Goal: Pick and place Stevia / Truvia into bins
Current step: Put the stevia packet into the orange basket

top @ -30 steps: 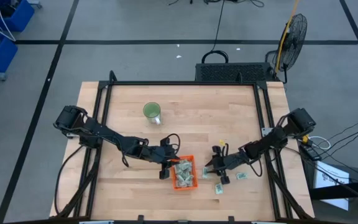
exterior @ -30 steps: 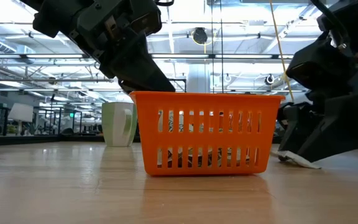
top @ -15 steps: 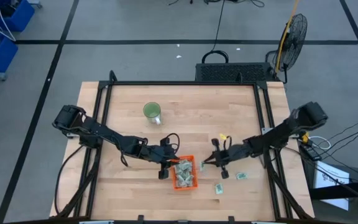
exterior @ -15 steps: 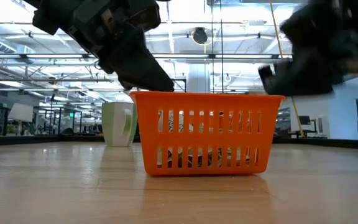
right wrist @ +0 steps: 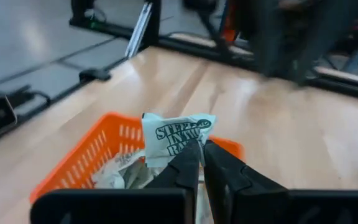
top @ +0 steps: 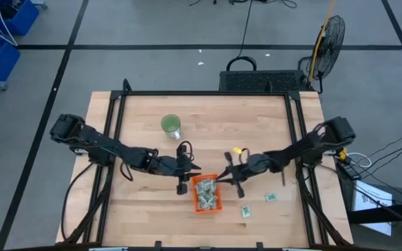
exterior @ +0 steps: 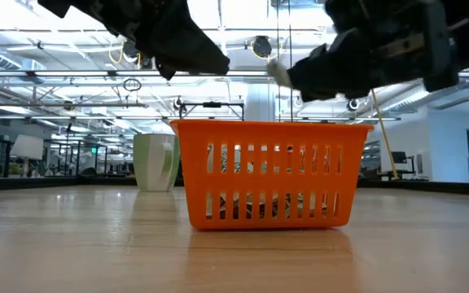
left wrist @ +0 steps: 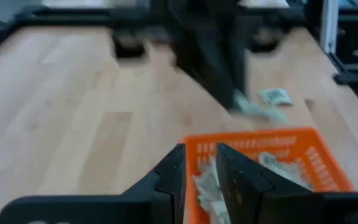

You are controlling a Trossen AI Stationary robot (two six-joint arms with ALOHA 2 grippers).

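The orange tray (top: 195, 196) stands near the table's front middle with several pale green and white sachets (top: 206, 191) lying in it. It also shows in the low view (exterior: 271, 179). My right gripper (top: 222, 179) is shut on one sachet (right wrist: 178, 135) just over the tray's right wall (right wrist: 98, 148). My left gripper (top: 184, 177) hangs beside the tray's left wall, raised, empty, its fingers (left wrist: 178, 174) a little apart. Two more sachets (top: 246, 210) (top: 271, 197) lie flat on the table right of the tray. My right gripper pinches the sachet by the middle of one edge (right wrist: 188, 147) between its two fingertips. The fingers come slanting from the table's right, pointing toward the tray. The sachet sticks out past the fingertips (exterior: 277, 72), lifted clear above the tray's rim.
A green cup (top: 170, 125) stands on the table behind and left of the tray; it also shows in the low view (exterior: 155, 161). Bare wood lies left of the tray and along the front edge. The table's black frame rails (top: 296, 125) run along both sides.
My right gripper has risen from the table right of the tray and gone left to the tray's right wall. It carries one sachet, now lifted clear of the table. My left gripper has risen from the tray's left wall and drawn back a little toward the far left.
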